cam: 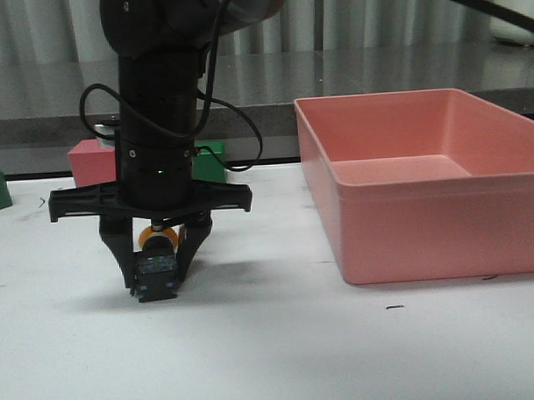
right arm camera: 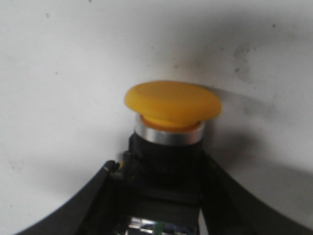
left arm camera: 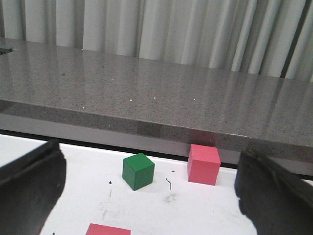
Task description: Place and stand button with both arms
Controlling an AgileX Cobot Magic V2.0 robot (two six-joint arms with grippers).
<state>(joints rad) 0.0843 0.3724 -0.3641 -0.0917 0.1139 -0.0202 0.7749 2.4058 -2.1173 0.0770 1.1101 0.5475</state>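
While a pink bin [cam: 424, 181] fills the right of the front view, the right gripper [cam: 156, 278] at lower left pinches the button [cam: 156, 261] by its black base between both fingers, yellow cap pointing to the back; the left gripper [left arm camera: 146, 196] stands spread.

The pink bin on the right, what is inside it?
The pink bin shows only bare inner walls and part of its floor in the front view. Its near wall covers the front floor, so nothing can be confirmed there.
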